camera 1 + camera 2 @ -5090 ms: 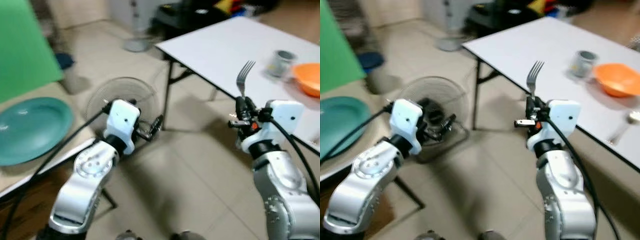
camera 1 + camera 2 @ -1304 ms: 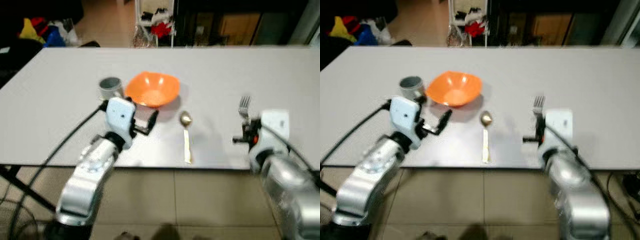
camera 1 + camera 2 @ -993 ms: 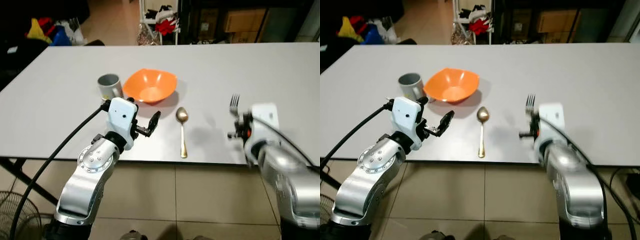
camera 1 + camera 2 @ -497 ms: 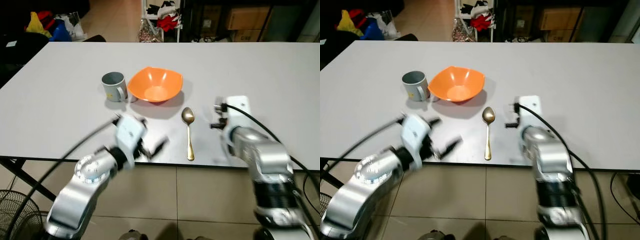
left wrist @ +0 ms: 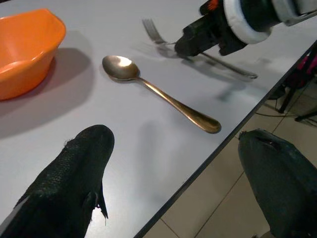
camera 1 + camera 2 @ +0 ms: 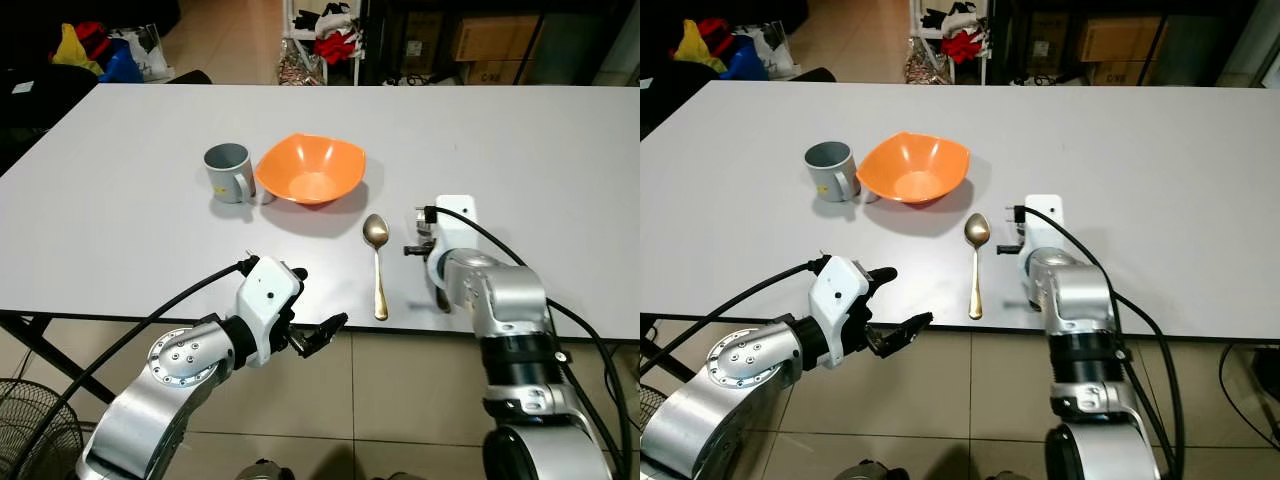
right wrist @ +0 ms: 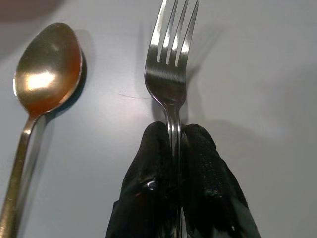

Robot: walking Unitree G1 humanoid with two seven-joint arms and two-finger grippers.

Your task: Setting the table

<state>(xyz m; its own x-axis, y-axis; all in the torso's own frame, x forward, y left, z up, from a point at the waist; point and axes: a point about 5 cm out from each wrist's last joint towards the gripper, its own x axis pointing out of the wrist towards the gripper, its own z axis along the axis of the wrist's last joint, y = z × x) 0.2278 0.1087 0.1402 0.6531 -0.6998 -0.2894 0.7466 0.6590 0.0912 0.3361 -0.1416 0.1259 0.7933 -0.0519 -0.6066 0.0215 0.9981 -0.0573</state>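
Now the fork (image 7: 171, 74): polished steel, four slim tines, narrow neck, lying low on the grey bench (image 6: 120, 230) just right of a brass-toned spoon (image 6: 377, 262). Right hand (image 7: 176, 144) pinches its handle between textured black fingers. Left hand (image 6: 318, 335) hangs spread wide, holding nothing, off the bench edge. Glossy orange bowl (image 6: 310, 170) touches a grey mug (image 6: 229, 172).

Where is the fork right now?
The fork is low over the white table, pinched in the right gripper, just to the right of the gold spoon, near the table's front edge.
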